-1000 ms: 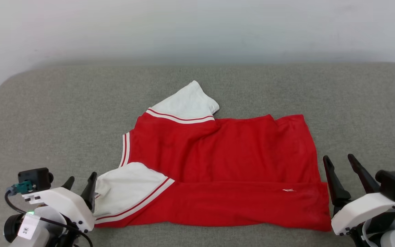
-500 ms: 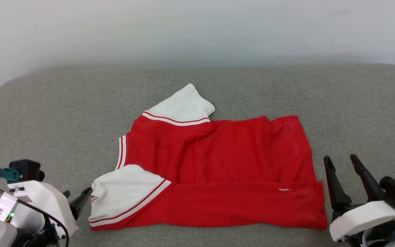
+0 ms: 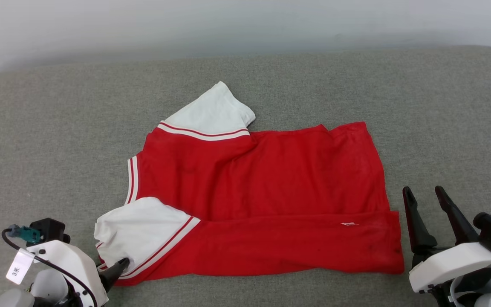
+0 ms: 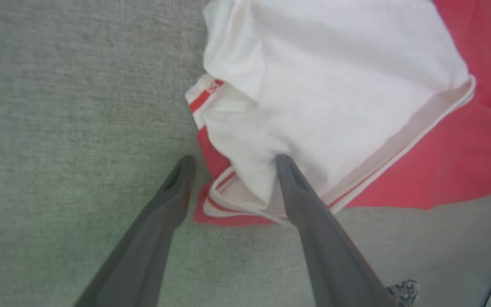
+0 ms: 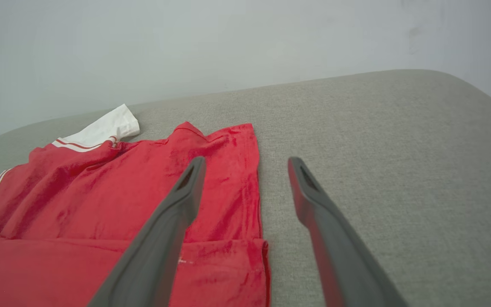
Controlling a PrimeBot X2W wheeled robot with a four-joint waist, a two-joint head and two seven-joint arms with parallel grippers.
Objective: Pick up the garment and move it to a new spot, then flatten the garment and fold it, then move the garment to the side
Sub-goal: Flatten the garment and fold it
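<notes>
- The red garment lies spread across the middle of the grey cushion, its near strip doubled back over itself.
- Its far white sleeve pokes out towards the wall; the near white sleeve sits at the front left corner.
- The left gripper is down at that front corner with its fingers spread wide, one tip on the white cloth and the other over bare cushion. Nothing is pinched.
- The right gripper hangs just off the red hem on the right, fingers apart and empty.
</notes>
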